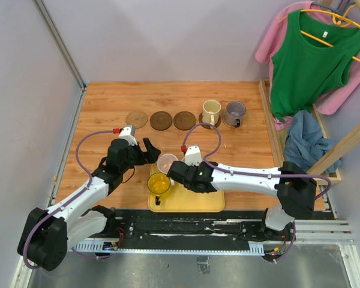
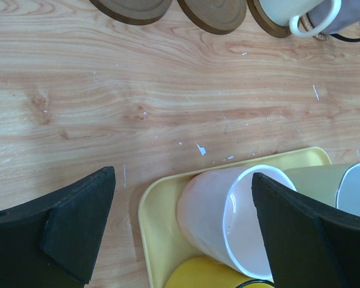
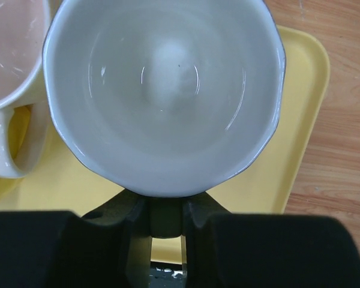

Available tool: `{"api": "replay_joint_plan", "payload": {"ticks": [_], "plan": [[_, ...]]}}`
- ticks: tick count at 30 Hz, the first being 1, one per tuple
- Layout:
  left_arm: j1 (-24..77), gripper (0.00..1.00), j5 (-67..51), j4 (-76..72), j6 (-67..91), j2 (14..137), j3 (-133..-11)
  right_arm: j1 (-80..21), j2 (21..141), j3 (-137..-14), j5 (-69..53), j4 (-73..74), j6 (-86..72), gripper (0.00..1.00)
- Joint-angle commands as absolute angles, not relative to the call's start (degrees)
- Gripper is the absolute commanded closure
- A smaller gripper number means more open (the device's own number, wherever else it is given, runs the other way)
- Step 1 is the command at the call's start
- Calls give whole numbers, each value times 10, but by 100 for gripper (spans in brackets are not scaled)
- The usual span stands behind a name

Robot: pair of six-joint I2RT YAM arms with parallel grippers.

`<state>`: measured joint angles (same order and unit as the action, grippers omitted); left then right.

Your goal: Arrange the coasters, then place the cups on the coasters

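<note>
Pale green-white cup point(image 3: 165, 90) is being pinched by its handle in the right gripper point(image 3: 166, 219), the jaws drawn narrow around it, over the yellow tray point(image 3: 300, 120) and just beside the pink cup point(image 3: 6, 48). The left gripper point(image 2: 183, 180) is being held wide and empty at the tray's far-left corner. Three bare coasters point(image 1: 161, 120) are being left waiting in the far row; the cream cup point(image 1: 211, 110) and grey-purple cup point(image 1: 234, 111) are seated on theirs. By the look of it, a straight lift is being called for here, clear of the pink cup and the tray's rim. With only a handle grip, the cup should be kept level and centred on the dark brown coaster point(image 1: 184, 120) before release.
</note>
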<state>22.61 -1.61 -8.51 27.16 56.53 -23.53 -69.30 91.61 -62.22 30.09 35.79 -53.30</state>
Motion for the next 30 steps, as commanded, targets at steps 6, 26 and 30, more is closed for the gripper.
{"api": "replay_joint_plan", "payload": {"ticks": [6, 26, 30], "plan": [[224, 0, -12, -97, 260, 568, -253, -683, 868, -697, 458, 414, -543, 99], [224, 0, 93, -79, 259, 609, -292, -477, 1071, -960, 352, 265, -298, 99], [223, 0, 119, -72, 260, 614, -297, -447, 1125, -1017, 323, 264, -292, 99]]}}
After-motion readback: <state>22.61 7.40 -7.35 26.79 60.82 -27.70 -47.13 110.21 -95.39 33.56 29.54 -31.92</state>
